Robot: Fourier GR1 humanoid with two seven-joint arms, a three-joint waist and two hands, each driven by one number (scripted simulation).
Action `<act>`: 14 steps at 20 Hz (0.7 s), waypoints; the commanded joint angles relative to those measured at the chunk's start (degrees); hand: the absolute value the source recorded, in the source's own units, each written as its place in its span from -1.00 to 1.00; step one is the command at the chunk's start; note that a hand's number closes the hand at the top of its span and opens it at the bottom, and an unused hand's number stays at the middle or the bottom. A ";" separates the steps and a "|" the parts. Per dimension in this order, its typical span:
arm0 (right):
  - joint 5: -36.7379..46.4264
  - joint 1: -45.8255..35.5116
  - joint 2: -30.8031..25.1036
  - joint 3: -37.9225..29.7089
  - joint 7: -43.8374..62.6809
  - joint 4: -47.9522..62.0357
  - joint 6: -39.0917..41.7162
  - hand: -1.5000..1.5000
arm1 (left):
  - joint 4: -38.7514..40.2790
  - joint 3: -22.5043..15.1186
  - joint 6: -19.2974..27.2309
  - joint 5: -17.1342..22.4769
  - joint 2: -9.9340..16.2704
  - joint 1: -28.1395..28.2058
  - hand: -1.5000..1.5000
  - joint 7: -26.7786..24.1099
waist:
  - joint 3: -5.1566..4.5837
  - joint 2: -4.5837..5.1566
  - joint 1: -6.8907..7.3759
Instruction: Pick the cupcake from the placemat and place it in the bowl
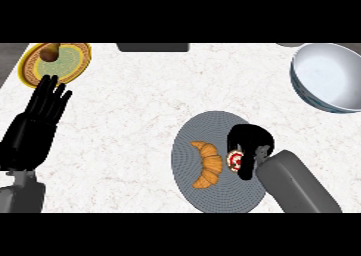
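Bench (139, 100), pale marble. Grey round placemat (205, 200) at 5 o'clock carrying croissant (207, 170) and cupcake (236, 161); right robot hand (249, 142) curled over cupcake. White bowl (334, 75) at 2 o'clock. Yellow-rimmed plate (56, 62) at 10 o'clock. Left robot hand (35, 127) open at 9 o'clock.

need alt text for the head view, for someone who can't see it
The robot's right hand curls over a cupcake on a round grey placemat, beside a croissant. A white bowl sits at the counter's upper right. The left hand rests open at left, below a yellow-rimmed plate.
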 commanded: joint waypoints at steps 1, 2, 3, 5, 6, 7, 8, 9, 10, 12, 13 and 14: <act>4.38 -1.36 2.69 -0.34 -3.40 3.53 -1.30 1.00 | 0.77 -0.11 -0.17 -0.77 -0.97 -1.04 0.00 -1.39 | 0.08 0.12 0.01; 4.90 -1.48 2.38 -0.04 -3.07 2.55 0.26 1.00 | -1.26 1.40 -0.84 0.98 1.02 -0.71 0.00 2.23 | 0.08 0.09 0.04; 6.42 -0.19 3.16 0.88 -2.42 0.72 -1.57 1.00 | 1.64 1.74 -2.21 0.99 0.55 -0.25 0.00 -0.92 | 0.07 0.09 -0.06; 4.24 3.12 -3.66 0.57 -3.52 -11.28 3.12 1.00 | 1.16 1.27 -1.64 0.26 0.08 1.03 0.00 -1.43 | 0.05 -0.13 -0.66; 4.64 2.57 -7.89 -0.68 -12.49 -7.38 -0.81 1.00 | 0.18 0.02 0.22 -0.95 -0.74 0.64 0.00 0.30 | 0.09 -0.02 -0.43; 5.46 3.16 -10.18 -0.11 -16.12 -9.39 -3.09 1.00 | 0.95 1.69 -1.06 0.78 0.17 0.10 0.00 -0.49 | 0.10 -0.04 -0.59; 5.06 3.66 -13.39 -1.14 -21.39 -9.80 -4.90 1.00 | 1.99 1.65 -1.41 0.46 0.23 0.58 0.00 -1.10 | 0.11 0.02 -0.74; 4.75 4.74 -16.61 -2.57 -24.01 -12.60 -6.06 1.00 | 2.88 2.64 -1.53 0.26 0.98 0.18 0.00 -2.10 | 0.11 -0.07 -1.33; 4.85 6.25 -19.55 -3.24 -28.60 -13.54 -8.41 1.00 | 1.45 0.40 0.24 -0.85 -0.90 -0.65 0.00 -0.73 | 0.17 -0.13 -1.75; 4.10 10.16 -23.56 -6.62 -34.04 -14.63 -12.38 1.00 | 0.59 0.11 0.74 -1.21 -1.12 -0.38 0.00 -0.32 | 0.17 -0.12 -1.59; 5.28 12.15 -23.02 -7.24 -33.12 -16.25 -15.33 1.00 | 2.27 2.46 -2.50 1.22 0.28 1.59 0.00 -2.60 | 0.10 -0.10 -1.27; 3.33 8.53 -24.10 -11.18 -32.85 -16.23 -13.88 1.00 | -0.01 1.45 -0.59 0.46 0.28 0.18 0.00 0.74 | 0.11 -0.15 -0.98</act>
